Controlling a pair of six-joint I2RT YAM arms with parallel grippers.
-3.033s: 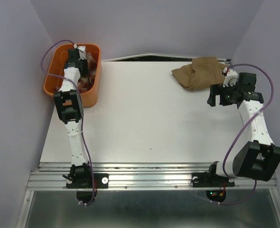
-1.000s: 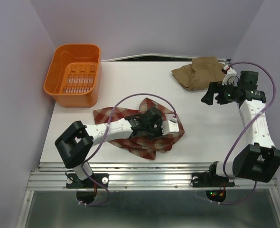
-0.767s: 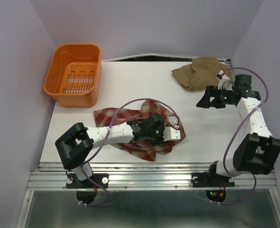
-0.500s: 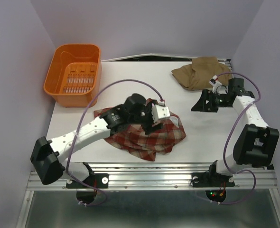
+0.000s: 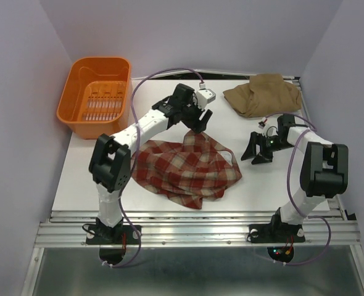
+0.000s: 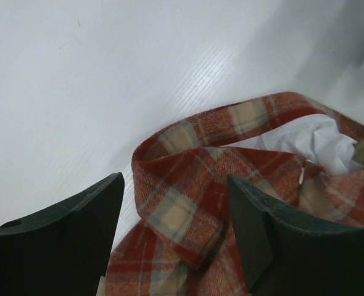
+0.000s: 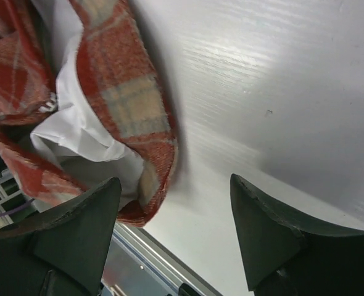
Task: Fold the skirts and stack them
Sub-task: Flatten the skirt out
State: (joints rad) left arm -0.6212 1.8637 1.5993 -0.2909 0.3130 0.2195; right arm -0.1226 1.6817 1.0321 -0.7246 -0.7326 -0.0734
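Early going, I judge: the plaid skirt (image 5: 188,171) lies rumpled and unfolded on the near middle of the table (image 5: 274,182). The tan skirt (image 5: 262,94) sits folded at the far right corner, well apart, so nothing is stacked. Only 2 skirts show. The left claw (image 5: 197,121) hovers spread over the plaid skirt's far edge, holding nothing. The right claw (image 5: 256,154), also spread and empty, sits low beside its right edge.

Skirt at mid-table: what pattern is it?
The skirt is red-and-cream plaid; left wrist view shows it best.
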